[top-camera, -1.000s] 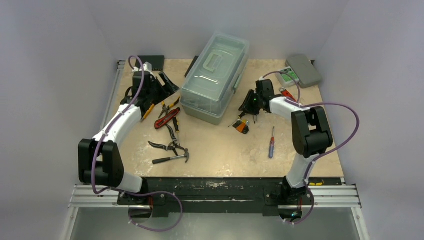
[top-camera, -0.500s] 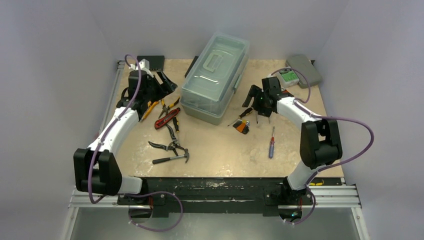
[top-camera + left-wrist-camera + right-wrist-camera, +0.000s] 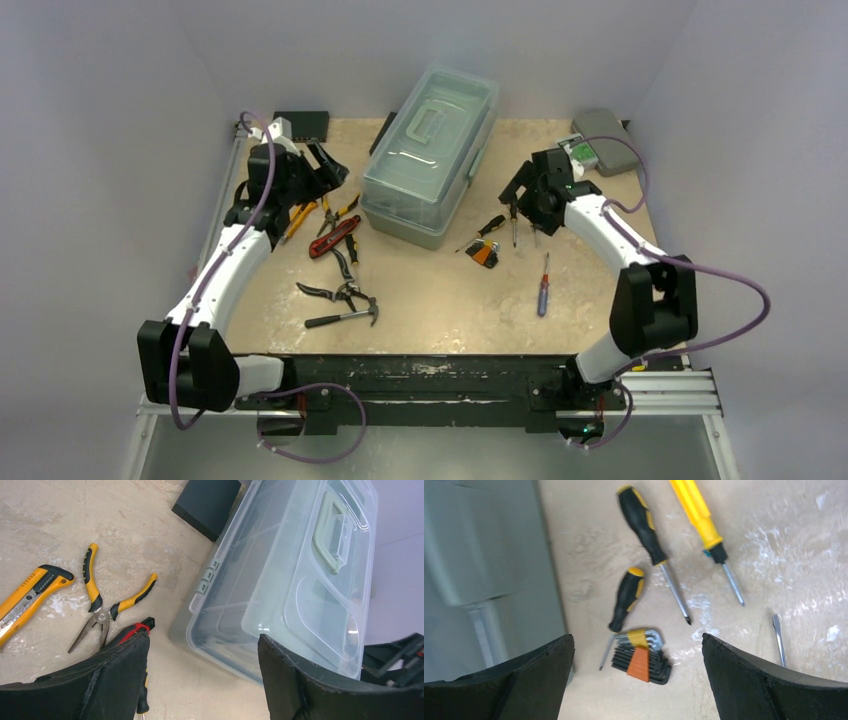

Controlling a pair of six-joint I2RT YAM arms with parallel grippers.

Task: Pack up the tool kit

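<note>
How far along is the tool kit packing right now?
Done: nothing; the toolbox is shut, pliers and screwdrivers lie on the table. In hand: nothing; left gripper and right gripper are open, empty. Left: open it, load every tool.

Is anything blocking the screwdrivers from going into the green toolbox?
Yes. The toolbox's translucent lid is shut, so the screwdrivers lying on the table beside it cannot go in until it is opened.
</note>
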